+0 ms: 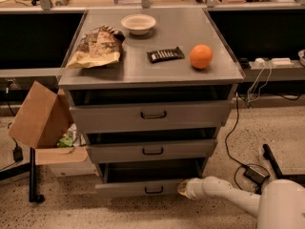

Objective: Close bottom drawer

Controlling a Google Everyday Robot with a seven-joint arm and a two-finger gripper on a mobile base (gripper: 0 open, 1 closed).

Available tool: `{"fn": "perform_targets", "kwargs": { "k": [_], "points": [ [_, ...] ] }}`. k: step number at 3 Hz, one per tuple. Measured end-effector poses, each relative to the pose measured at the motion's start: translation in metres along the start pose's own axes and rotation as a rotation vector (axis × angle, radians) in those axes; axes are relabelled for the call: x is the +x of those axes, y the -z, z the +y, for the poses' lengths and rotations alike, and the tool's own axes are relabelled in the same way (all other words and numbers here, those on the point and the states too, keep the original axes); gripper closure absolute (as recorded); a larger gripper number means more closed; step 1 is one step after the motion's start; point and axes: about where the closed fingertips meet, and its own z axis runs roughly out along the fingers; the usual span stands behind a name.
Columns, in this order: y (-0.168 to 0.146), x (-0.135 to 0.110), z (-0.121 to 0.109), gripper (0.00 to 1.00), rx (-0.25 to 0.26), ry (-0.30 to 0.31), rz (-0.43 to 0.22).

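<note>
The bottom drawer [143, 189] is the lowest, slimmest grey front of three, with a small dark bar handle [153, 190]. It stands pulled out a little, with a dark gap above its front. My gripper [183, 188] is at the end of the white arm [228, 197] that reaches in from the lower right. It sits against the right end of the bottom drawer's front, near the floor. The mid-width middle drawer [152, 150] and the tallest top drawer [152, 114] also stand slightly open.
On the cabinet top [157, 75] lie a crumpled chip bag [97, 46], a white bowl [138, 24], a dark snack bar [165, 55] and an orange [201, 56]. A cardboard box [40, 116] leans at the left. Cables [250, 168] trail on the floor at the right.
</note>
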Motion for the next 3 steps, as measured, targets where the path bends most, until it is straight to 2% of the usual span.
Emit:
{"fn": "perform_targets", "kwargs": {
  "k": [1, 3],
  "points": [
    [-0.0067, 0.0003, -0.015, 1.0, 0.027, -0.007, -0.004],
    [-0.0064, 0.0019, -0.0182, 1.0, 0.038, -0.014, -0.01]
  ]
}}
